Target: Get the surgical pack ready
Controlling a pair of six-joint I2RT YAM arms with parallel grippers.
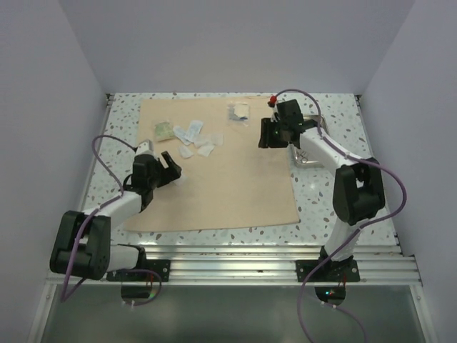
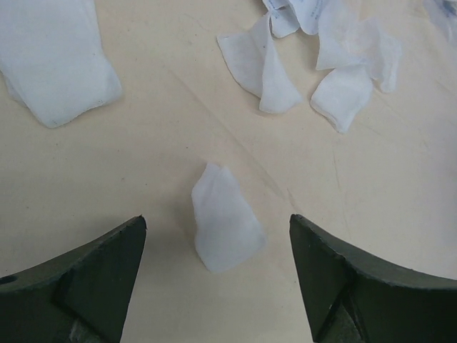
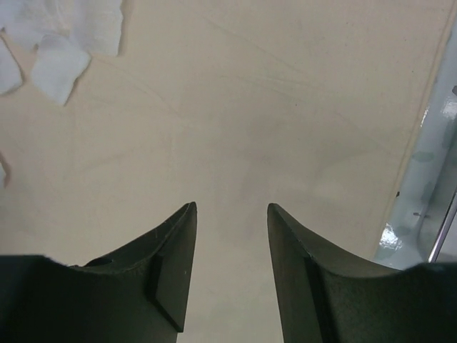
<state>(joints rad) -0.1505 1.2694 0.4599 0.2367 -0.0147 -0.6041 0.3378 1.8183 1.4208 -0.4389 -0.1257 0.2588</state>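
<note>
The speckled white surface point(image 1: 123, 107) spans the middle of the top view. A broad tan sheet point(image 1: 228, 179) lies flat over most of it. A small steel tray point(image 1: 301, 158), partly hidden, sits right of centre, just beside the sheet's right edge.

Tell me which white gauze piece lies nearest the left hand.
The lone small gauze piece on the wrap sheet, framed by the open left hand. The clustered pieces and the larger pad lie farther off.
</note>
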